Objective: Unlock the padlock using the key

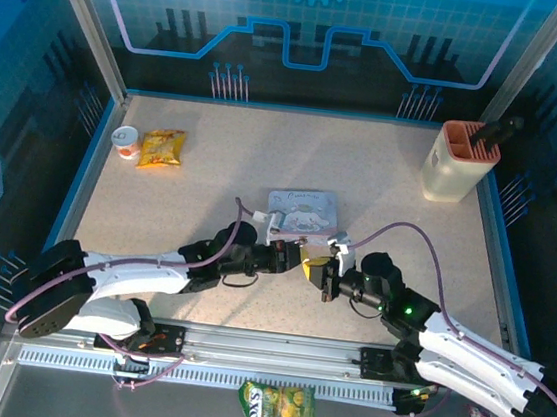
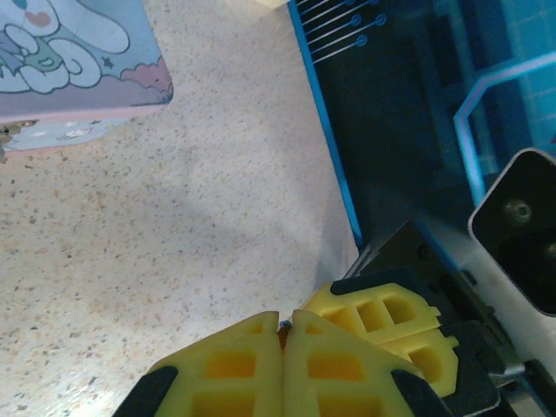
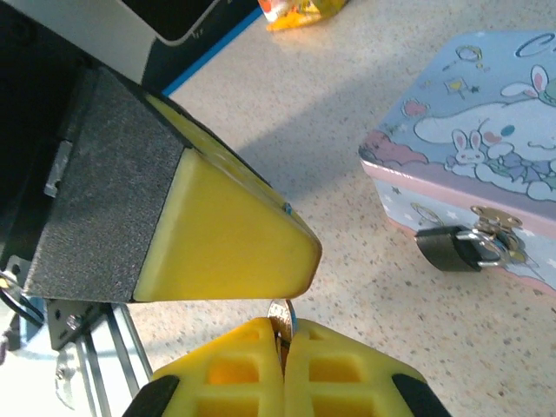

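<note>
The key [image 3: 281,313], a thin silvery piece, stands pinched between the fingertips of my right gripper [image 3: 282,328], which is shut on it. My left gripper [image 2: 284,323] is shut too, with a tiny metal bit showing in the seam at its tips. Its yellow finger [image 3: 234,230] lies right over the key. Both grippers meet tip to tip, the left gripper [image 1: 299,262] against the right gripper [image 1: 322,273], just in front of the tin box [image 1: 303,214]. The dark padlock [image 3: 452,248] hangs by its shackle on the tin's front latch, a short way from the key.
The pastel cartoon tin [image 3: 486,156] sits mid-table. A yellow snack bag [image 1: 161,147] and a small cup [image 1: 125,139] lie far left. A beige holder [image 1: 460,161] stands far right. Another snack bag [image 1: 277,415] lies below the front rail. The blue table rim [image 2: 326,139] runs nearby.
</note>
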Motion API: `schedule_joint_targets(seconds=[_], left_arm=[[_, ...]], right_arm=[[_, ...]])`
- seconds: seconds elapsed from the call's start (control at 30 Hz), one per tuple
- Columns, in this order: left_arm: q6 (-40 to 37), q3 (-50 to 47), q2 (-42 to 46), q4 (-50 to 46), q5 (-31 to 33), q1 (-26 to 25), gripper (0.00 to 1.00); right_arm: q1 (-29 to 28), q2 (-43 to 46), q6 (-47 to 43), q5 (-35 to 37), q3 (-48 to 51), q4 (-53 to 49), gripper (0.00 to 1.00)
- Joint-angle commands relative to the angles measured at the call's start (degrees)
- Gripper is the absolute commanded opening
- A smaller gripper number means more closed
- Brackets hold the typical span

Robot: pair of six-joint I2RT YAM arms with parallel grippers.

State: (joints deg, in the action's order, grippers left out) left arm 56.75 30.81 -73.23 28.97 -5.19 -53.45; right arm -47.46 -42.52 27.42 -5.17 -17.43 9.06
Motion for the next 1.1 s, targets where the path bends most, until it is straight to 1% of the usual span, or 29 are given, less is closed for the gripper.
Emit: schedule_joint_targets(seconds=[0.0, 0.17, 0.37, 0.5, 0.67, 0.77, 0.97, 1.07], left_arm=[[5.10, -2.39, 1.75, 3.25, 5.05, -0.48, 0.01], [8.65, -3.42, 2.00, 6.73, 6.98, -1.17, 0.01], [9.88, -4.21, 1.68, 9.37, 9.22, -2.22, 0.01], [11.27, -4.97, 1.21, 11.83, 10.38, -2.62, 0.01], [12.34, -4.96, 1.16, 12.69, 11.14, -3.06, 0.01], [12.77, -5.16, 1.62, 12.94, 11.51, -3.15, 0.01], [12.85, -5.32, 2.59, 12.15, 12.30, -3.50, 0.01], [12.34, -5.23, 2.52, 11.93, 13.19, -4.56, 0.01]], right_arm=[[1.10, 1.79, 3.98, -0.27, 0.24, 7.79, 0.04], [1.32, 1.75, 4.66, -1.70, -0.60, 9.25, 0.08], [1.31, 0.89, 5.93, -2.38, -0.26, 11.90, 0.14], [1.33, 0.94, 6.68, -1.69, 0.63, 13.03, 0.15], [1.39, 1.52, 7.08, -0.90, 0.94, 13.91, 0.16], [1.41, 1.83, 6.52, -0.97, 0.59, 13.29, 0.12], [1.48, 2.17, 6.85, -0.73, 0.37, 13.00, 0.01], [1.47, 2.63, 7.33, -0.11, 0.40, 12.93, 0.00]])
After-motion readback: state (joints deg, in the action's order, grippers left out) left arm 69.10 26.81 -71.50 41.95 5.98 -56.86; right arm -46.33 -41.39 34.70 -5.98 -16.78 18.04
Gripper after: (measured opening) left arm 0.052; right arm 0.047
